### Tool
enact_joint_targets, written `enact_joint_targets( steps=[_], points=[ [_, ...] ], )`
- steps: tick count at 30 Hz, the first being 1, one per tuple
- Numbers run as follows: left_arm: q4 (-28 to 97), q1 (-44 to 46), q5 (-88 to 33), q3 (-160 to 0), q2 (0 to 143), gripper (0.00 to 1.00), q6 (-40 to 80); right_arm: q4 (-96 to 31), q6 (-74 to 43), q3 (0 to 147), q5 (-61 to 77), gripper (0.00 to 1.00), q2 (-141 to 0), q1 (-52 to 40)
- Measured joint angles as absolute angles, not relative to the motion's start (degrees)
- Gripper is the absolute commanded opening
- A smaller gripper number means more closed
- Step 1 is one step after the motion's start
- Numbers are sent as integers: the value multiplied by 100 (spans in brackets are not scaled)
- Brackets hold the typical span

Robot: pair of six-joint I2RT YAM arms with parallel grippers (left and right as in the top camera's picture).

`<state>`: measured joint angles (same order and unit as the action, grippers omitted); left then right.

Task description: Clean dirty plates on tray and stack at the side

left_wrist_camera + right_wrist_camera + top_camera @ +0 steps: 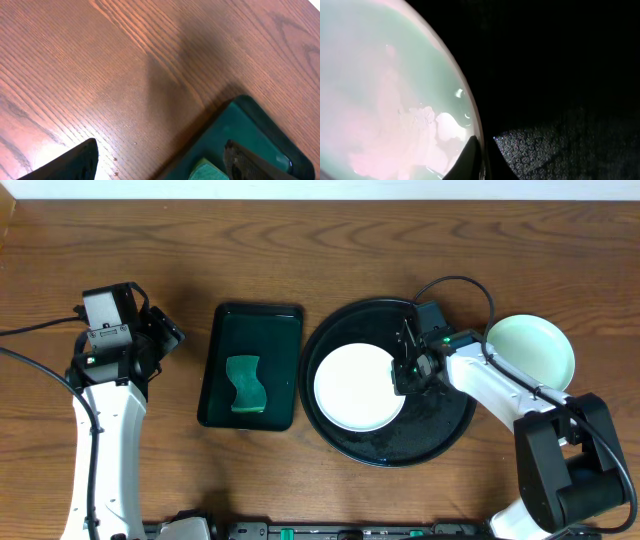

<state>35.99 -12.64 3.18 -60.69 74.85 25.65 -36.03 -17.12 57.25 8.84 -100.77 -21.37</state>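
The right hand (480,150) is pinched on the right rim of the white plate (355,388), which lies in the black tray (440,435) right of the table's (300,240) middle; a mint plate (532,348) sits on the table just beside that tray, toward the right edge; the left hand (161,146) stands wide above the wood near the left edge, beside the green tray (215,370) holding a sponge (247,385).
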Motion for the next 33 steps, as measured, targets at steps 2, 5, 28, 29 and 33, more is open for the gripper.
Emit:
enact_joint_targets(
  steps=[2, 5, 28, 29, 33],
  points=[
    [3599, -1264, 318, -6069, 7485, 80, 2565, -3614, -1717, 5725, 904, 11, -10077, -2137],
    [3599, -1264, 318, -6069, 7485, 80, 2565, -3605, -1699, 5725, 904, 14, -10077, -2137],
    [3599, -1264, 318, -6069, 7485, 80, 2565, -3328, -1688, 5684, 676, 13, -10077, -2137],
    [3599, -1264, 318, -6069, 7485, 80, 2565, -3328, -1688, 5680, 661, 11, -10077, -2137],
    [3599, -1264, 318, -6069, 7485, 80, 2565, -3148, -1684, 5590, 701, 1, -10077, -2161]
  ],
)
